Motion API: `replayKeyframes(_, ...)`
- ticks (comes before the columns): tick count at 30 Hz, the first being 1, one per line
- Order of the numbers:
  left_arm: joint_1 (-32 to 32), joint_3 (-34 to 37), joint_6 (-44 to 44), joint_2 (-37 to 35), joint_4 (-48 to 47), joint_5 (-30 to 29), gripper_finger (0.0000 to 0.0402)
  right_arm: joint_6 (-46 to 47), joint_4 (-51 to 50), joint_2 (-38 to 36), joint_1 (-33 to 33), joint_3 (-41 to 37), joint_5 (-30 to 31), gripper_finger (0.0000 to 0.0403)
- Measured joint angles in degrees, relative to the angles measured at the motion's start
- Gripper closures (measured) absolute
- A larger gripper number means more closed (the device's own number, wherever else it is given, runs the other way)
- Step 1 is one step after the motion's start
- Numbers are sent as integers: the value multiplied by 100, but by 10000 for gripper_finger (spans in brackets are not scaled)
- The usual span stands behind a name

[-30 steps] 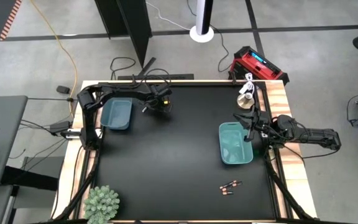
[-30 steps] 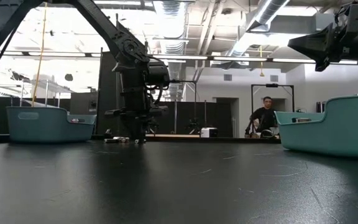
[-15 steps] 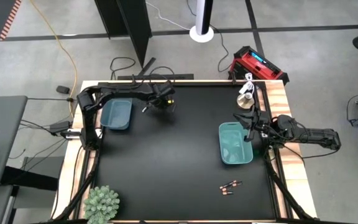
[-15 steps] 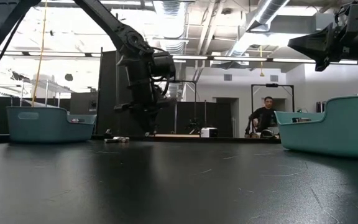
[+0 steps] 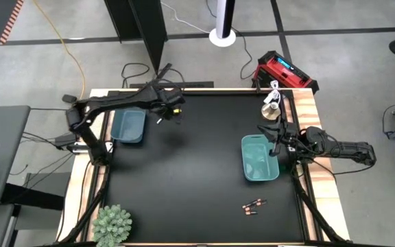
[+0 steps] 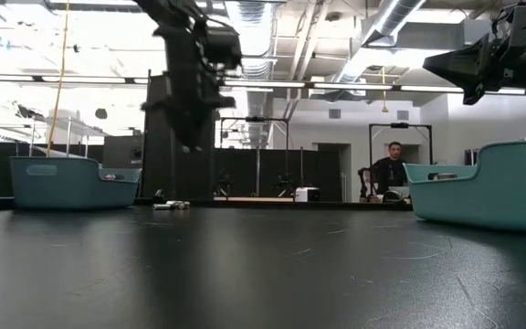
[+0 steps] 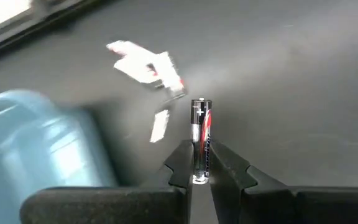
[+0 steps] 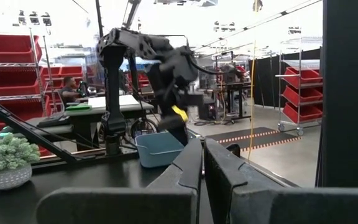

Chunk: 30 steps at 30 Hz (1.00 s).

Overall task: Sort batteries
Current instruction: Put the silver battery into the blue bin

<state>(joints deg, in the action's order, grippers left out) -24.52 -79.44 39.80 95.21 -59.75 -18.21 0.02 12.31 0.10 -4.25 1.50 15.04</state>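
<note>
Left gripper is clamped on a dark battery with red trim, sticking straight out past its fingertips. Teal bin sits just beside it; right gripper is pinched closed, empty.

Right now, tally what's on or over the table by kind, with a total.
Teal bins: 2
Potted plant: 1
Battery held by left gripper: 1
Loose batteries: several, not counted
Total counted: 4

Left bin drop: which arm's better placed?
Left. Its gripper is shut on a battery and raised beside the left bin. The right gripper sits by the right bin, fingers together, empty.
</note>
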Motion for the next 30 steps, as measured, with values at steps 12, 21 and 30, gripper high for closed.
replayKeyframes(12, -62, 955, 960, -1381, -1317, -277, 374, 57, 40, -1, 2, 0, 0, 365)
replayKeyframes(21, -425, 2210, 1162, -1965, -1061, 3, 374, 213, 39, -2, 2, 0, -1, 365)
replayKeyframes(30, -522, 2465, 954, -2115, -814, -38, 353, 211, 40, -2, 2, 0, -1, 365)
